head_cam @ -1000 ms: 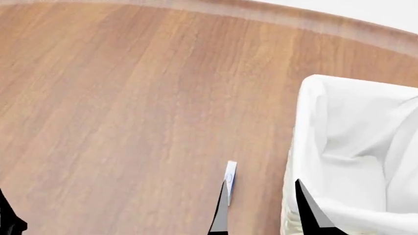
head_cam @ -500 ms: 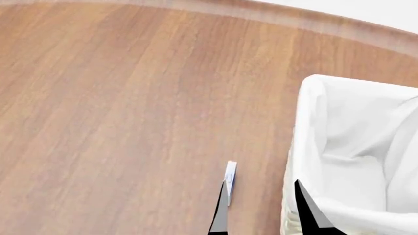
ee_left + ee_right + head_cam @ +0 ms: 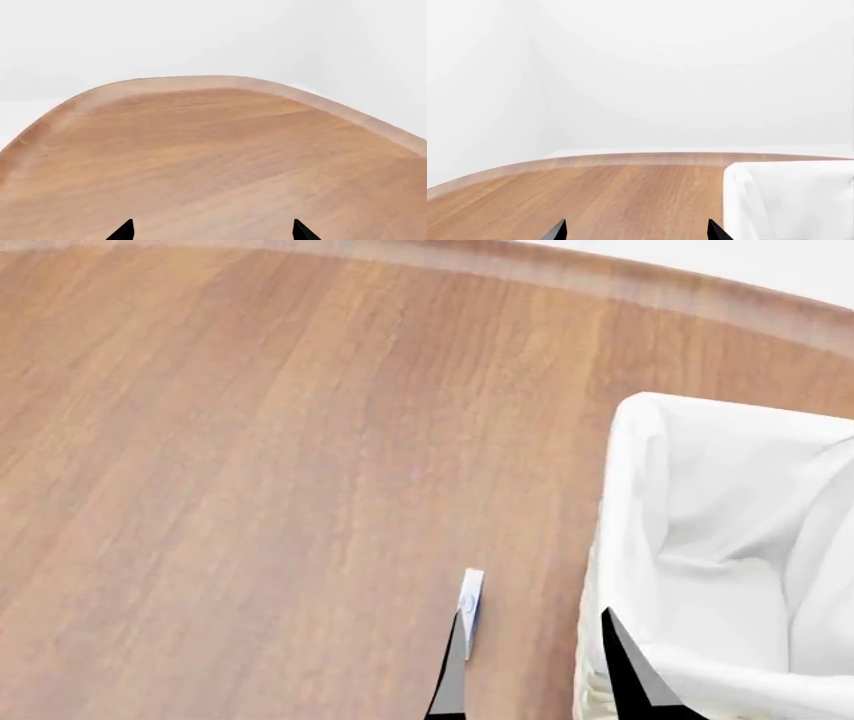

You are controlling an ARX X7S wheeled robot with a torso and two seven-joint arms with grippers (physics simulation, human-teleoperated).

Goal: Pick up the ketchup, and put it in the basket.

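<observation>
Ketchup is nowhere in your views; the cream wicker basket with white liner [image 3: 694, 540] is cut off. Right gripper [image 3: 534, 640] stands spread; left gripper [image 3: 211, 232] likewise.

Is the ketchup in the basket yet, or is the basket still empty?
Empty as far as shown: the basket shows only white liner inside, though its right part is cut off. No ketchup appears in any view. The right gripper holds nothing, jaws apart.
</observation>
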